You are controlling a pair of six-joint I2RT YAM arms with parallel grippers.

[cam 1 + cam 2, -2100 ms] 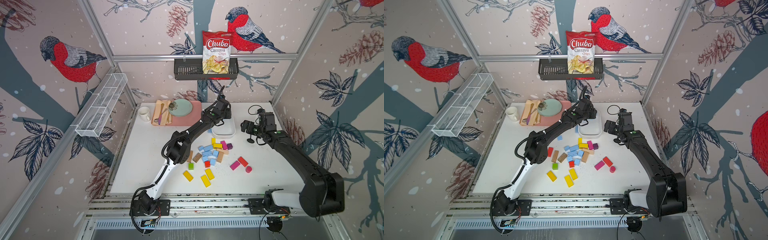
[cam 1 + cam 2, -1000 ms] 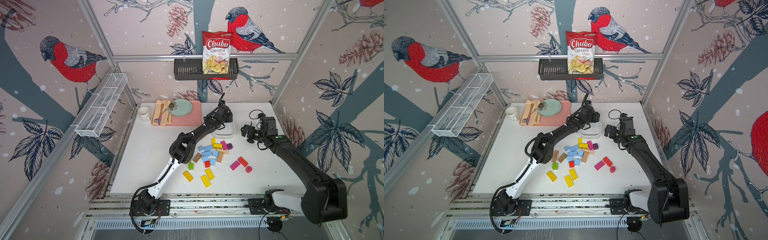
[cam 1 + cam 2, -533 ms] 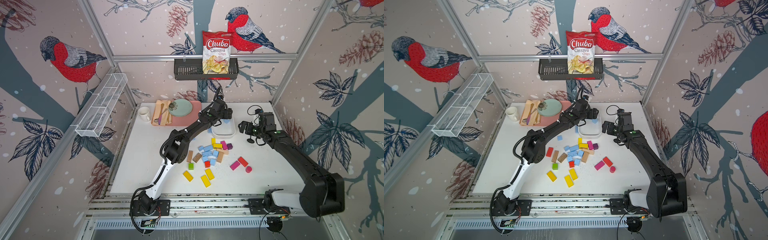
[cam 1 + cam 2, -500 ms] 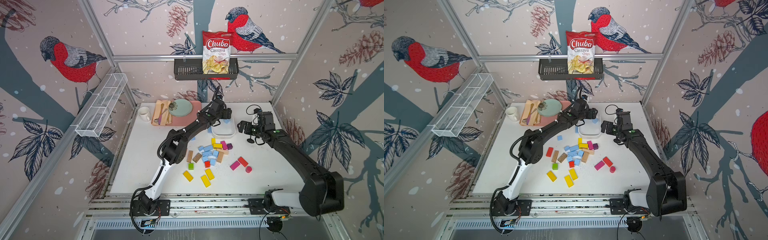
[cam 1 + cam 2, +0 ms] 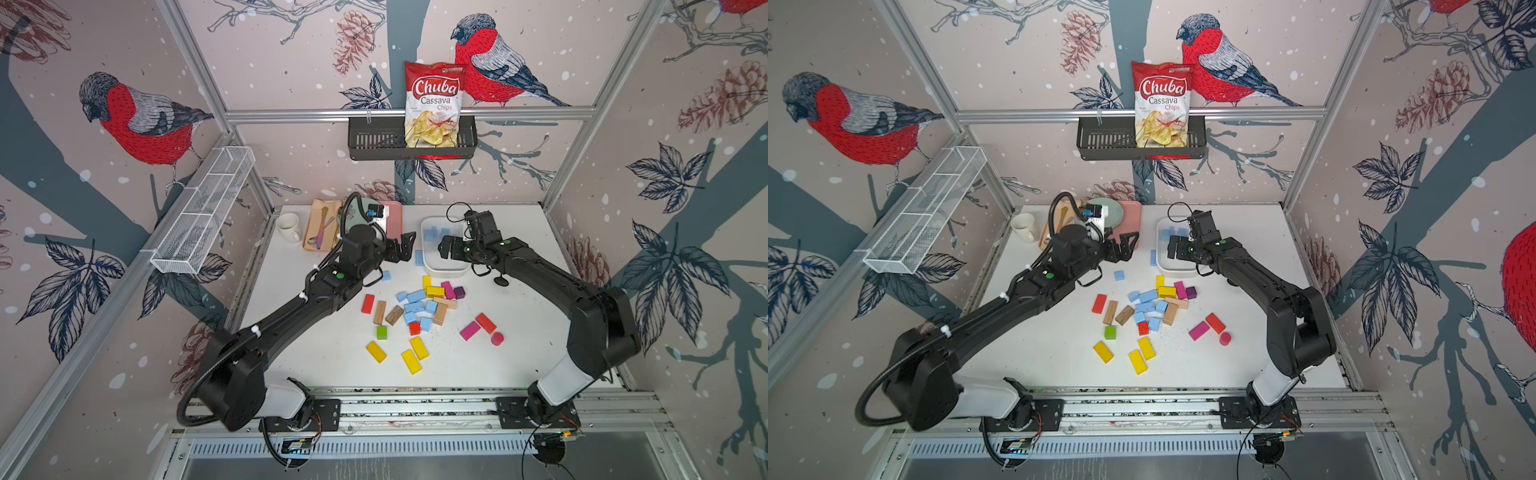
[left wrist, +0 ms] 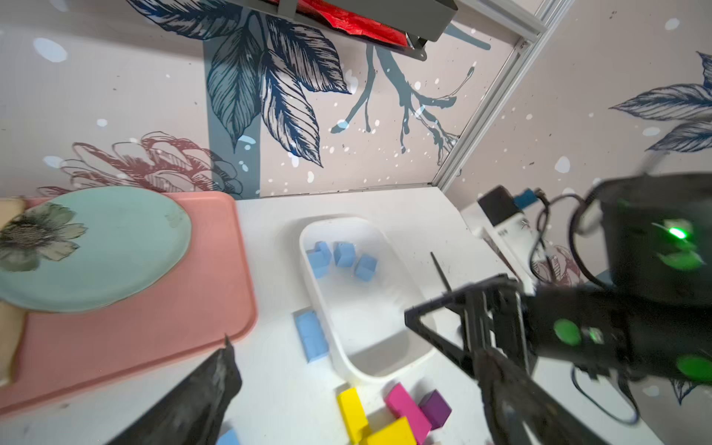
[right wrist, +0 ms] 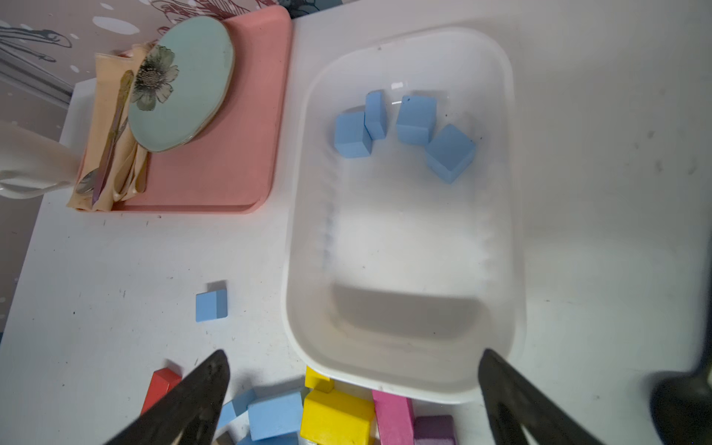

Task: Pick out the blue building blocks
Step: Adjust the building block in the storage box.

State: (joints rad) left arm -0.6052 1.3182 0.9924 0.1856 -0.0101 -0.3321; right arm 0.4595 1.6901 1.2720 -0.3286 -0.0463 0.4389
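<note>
Left gripper (image 5: 405, 248) and right gripper (image 5: 447, 249) gape wide, empty. 4 blue building blocks (image 7: 414, 119) lie at the white tray's (image 5: 444, 272) far end. 1 blue bar (image 6: 312, 341) lies just outside its left wall, where a grasp could shove the tray.

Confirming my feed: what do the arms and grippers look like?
The left arm and right arm are matte black with white base shells and green lights. The left gripper and right gripper have black triangular fingers. Black cables loop at both wrists.
</note>
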